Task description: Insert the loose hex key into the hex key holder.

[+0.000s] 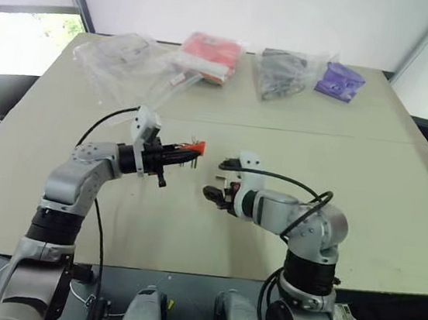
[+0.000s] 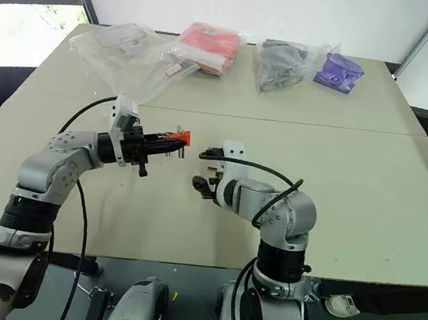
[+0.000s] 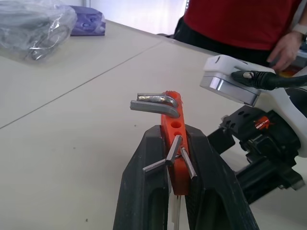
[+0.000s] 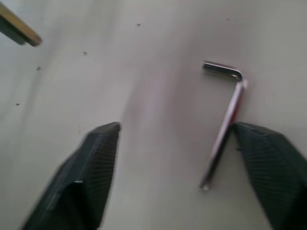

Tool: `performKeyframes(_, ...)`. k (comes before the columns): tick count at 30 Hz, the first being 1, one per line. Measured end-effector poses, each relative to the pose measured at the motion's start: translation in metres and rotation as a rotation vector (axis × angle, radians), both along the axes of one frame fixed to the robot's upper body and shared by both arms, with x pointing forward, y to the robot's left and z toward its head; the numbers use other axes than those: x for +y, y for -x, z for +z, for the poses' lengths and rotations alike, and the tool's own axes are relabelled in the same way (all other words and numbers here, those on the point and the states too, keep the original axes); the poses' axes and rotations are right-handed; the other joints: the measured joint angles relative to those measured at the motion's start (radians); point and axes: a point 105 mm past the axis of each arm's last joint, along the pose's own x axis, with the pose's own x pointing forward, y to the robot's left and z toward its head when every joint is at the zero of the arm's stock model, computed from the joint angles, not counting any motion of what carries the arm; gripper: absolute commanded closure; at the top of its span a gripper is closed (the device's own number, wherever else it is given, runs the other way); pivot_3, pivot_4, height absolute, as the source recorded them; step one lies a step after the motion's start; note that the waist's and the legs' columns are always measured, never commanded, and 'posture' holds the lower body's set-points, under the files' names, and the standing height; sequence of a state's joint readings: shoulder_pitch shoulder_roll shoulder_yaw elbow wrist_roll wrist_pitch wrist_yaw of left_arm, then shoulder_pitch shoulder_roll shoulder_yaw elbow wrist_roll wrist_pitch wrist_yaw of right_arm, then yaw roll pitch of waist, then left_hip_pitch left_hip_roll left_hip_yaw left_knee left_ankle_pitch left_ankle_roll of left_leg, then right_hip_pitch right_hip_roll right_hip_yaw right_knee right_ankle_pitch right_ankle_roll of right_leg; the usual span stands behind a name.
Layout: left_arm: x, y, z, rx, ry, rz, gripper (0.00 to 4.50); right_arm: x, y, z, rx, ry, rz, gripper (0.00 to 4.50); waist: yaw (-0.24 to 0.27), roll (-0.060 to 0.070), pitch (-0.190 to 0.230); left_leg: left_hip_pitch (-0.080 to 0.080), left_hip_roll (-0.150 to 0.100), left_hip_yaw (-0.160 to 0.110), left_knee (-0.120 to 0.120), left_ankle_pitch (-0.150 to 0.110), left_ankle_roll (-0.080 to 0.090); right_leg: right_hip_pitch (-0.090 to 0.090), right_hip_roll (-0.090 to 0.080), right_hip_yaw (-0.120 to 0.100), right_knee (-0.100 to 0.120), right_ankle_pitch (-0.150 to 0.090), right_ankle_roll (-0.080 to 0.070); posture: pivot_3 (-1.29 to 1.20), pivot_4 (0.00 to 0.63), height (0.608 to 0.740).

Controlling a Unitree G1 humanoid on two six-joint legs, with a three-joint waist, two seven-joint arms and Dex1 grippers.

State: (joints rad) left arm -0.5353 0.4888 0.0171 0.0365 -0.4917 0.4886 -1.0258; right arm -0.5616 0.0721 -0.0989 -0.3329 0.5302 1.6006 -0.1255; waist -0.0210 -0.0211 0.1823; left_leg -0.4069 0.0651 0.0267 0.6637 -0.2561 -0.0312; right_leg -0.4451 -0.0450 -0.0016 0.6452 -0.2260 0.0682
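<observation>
Now, step in hand: you were on the pick-up of the loose hex key point(image 4: 225, 129), judging by the right wrist view, where it lay flat on the table point(image 1: 393, 229) between your right gripper's point(image 4: 175, 167) two fingers.
Right jaws: they stood wide apart with nothing held; the key's long shaft lay right against one fingertip point(image 4: 261, 148), far from the other.
Doing it well: you needed to shift the right gripper sideways so the shaft sat midway between the fingers, then close across the shaft, not along it, and low enough to catch so thin a rod off the flat table.
Loose key, axis: in the right wrist view its long shaft ran from lower centre up toward the upper right of the frame, steeply tilted; the short bent end turned off at the top and pointed toward the frame's left.
Left jaws: your left gripper point(image 3: 180, 167) was clamped on the hex key holder point(image 3: 173, 139), pinching the red block by its sides.
Holder, where: in the left eye view it sat at centre frame, held above the table, just left of the right gripper.
Holder, axis: in the left wrist view the block stood upright between the fingers, open holes facing the camera, seated keys sticking out at its top and middle.
</observation>
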Motion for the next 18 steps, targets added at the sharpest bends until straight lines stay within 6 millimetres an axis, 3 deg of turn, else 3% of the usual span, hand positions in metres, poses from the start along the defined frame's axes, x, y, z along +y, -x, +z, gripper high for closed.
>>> performKeyframes(4, -0.0015, -0.0006, 0.0000, 0.000, 0.008, 0.004, 4.50, -0.0024, -0.0016, -0.0039, 0.022, 0.044, 0.024, 3.88, -0.003, 0.000, 0.000, 0.000, 0.000, 0.000, 0.000, 0.000, 0.000, 0.000, 0.001, 0.000, 0.000, 0.000, 0.000, 0.00, 0.150, 0.739)
performKeyframes(15, -0.0026, -0.0017, -0.0020, 0.005, 0.018, 0.020, 4.50, -0.0025, -0.0081, -0.0022, 0.045, 0.112, 0.079, 3.88, -0.021, 0.000, 0.000, 0.000, 0.000, 0.000, 0.000, 0.000, 0.000, 0.000, 0.001, 0.000, -0.001, 0.000, 0.001, 0.00, 0.150, 0.739)
performKeyframes(18, -0.0019, -0.0013, -0.0044, 0.012, 0.018, 0.024, 4.50, -0.0013, -0.0083, -0.0012, 0.039, 0.129, 0.096, 3.07, -0.021, 0.000, 0.000, 0.000, 0.000, -0.001, 0.000, 0.000, 0.000, 0.000, 0.001, 0.000, -0.001, 0.000, 0.001, 0.00, 0.150, 0.739)
